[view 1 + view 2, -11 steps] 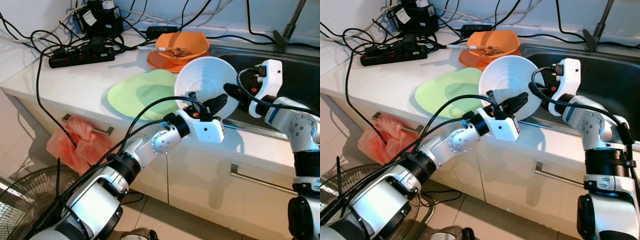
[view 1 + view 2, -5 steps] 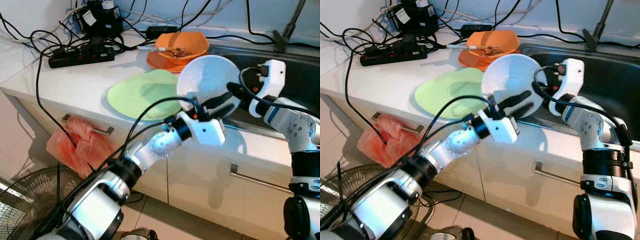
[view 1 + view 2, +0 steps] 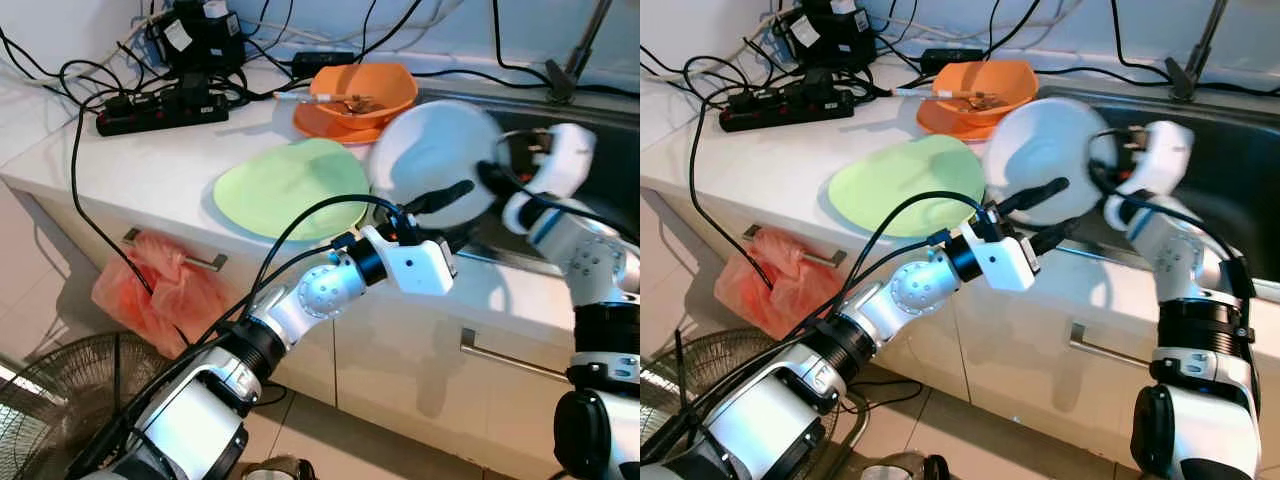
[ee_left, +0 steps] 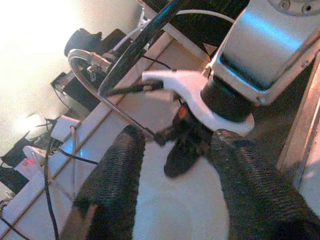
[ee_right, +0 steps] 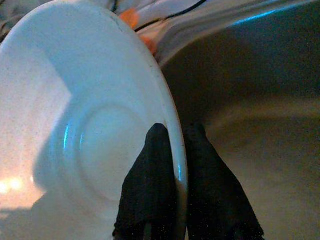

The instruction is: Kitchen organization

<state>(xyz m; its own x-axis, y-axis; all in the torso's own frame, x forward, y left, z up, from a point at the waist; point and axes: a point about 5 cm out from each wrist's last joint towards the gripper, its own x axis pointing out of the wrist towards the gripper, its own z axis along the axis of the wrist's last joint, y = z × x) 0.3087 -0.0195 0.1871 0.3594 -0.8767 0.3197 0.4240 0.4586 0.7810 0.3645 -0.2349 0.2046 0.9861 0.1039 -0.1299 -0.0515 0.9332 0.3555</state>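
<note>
The right end effector [image 5: 170, 150] is pinching the rim of a white bowl [image 3: 432, 165], one black finger on each side of the edge, as the right wrist view is showing. The bowl is tilting steeply, its inside facing the camera, and it is hanging over the near left edge of the steel sink [image 3: 610, 170], just right of the green plate [image 3: 290, 187].

The left end effector [image 3: 452, 208] is reaching in from the near side with its two black fingers [image 4: 117, 175] spread apart, one above and one below along the bowl's lower part. In the left wrist view the white bowl surface is sitting between the spread fingers, and the right arm's white wrist housing is showing just beyond them. Whether the left fingers are touching the bowl cannot be told.

The green plate is lying flat on the white surface [image 3: 150, 165]. Far of it, an orange bowl [image 3: 363, 92] is resting on an orange plate, with some dark scraps and a utensil inside. At the far left of the surface a black power strip [image 3: 160, 110] and a tangle of black cables are lying. Below the surface edge a pink plastic bag [image 3: 150, 290] is hanging by a drawer handle, and a fan grille [image 3: 50, 400] is standing on the floor at the near left.
</note>
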